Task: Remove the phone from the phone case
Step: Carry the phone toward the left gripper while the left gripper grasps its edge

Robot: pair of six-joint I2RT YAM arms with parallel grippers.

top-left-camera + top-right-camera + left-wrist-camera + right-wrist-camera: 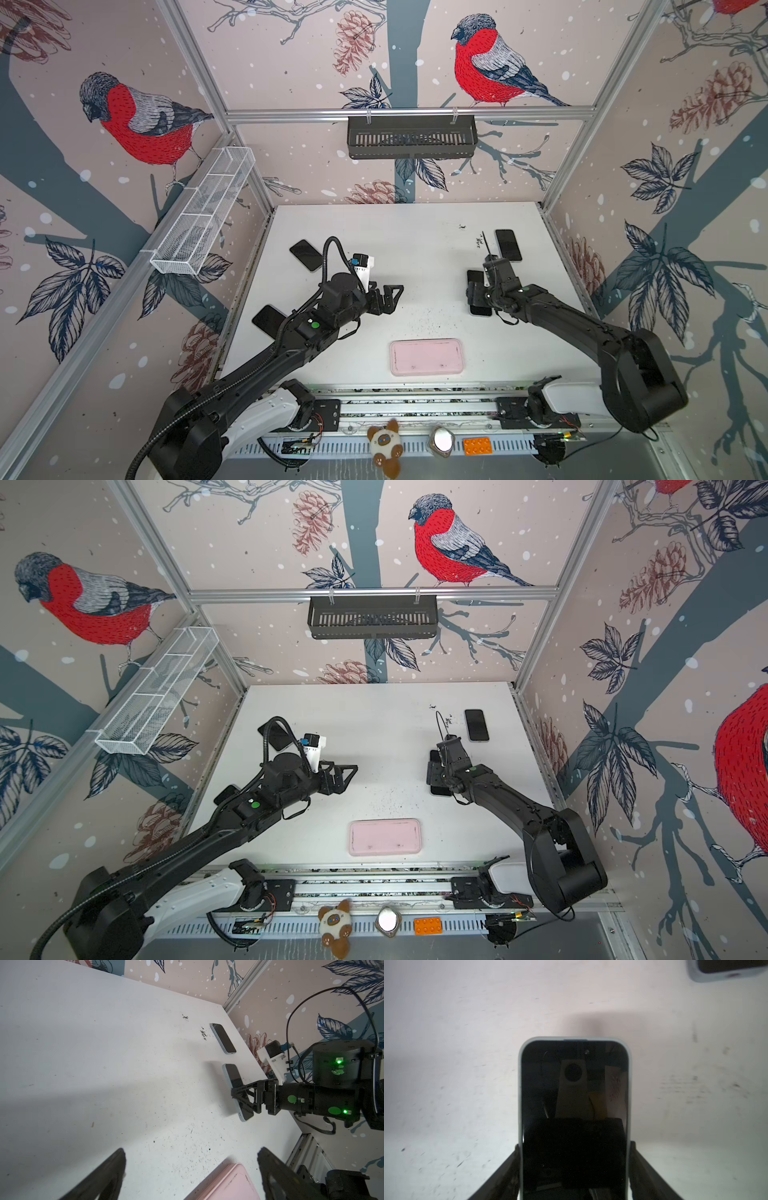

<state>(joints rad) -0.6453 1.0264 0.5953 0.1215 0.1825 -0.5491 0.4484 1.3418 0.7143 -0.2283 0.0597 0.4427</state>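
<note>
The right gripper point(575, 1147) clamps the phone point(574, 1084) by its long sides, near the right edge of the desk point(415, 232). The pink box lies by the front edge, and the left gripper point(392, 298) hangs spread wide. Extraction isn't done; the phone is still in its case.

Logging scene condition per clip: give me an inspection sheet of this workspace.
Surface: white tabletop, scuffed, black specks.
Job's things: black-screened phone with pale blue case.
Clutter: three loose dark phones; pink rectangular box, flat near front edge.
Grippers: left gripper open, empty; right gripper shut on phone's sides.
Cables: black hose looped at left wrist; thin cable arcing over right wrist.
Surroundings: bird-print walls; black slotted basket; white mesh basket.
</note>
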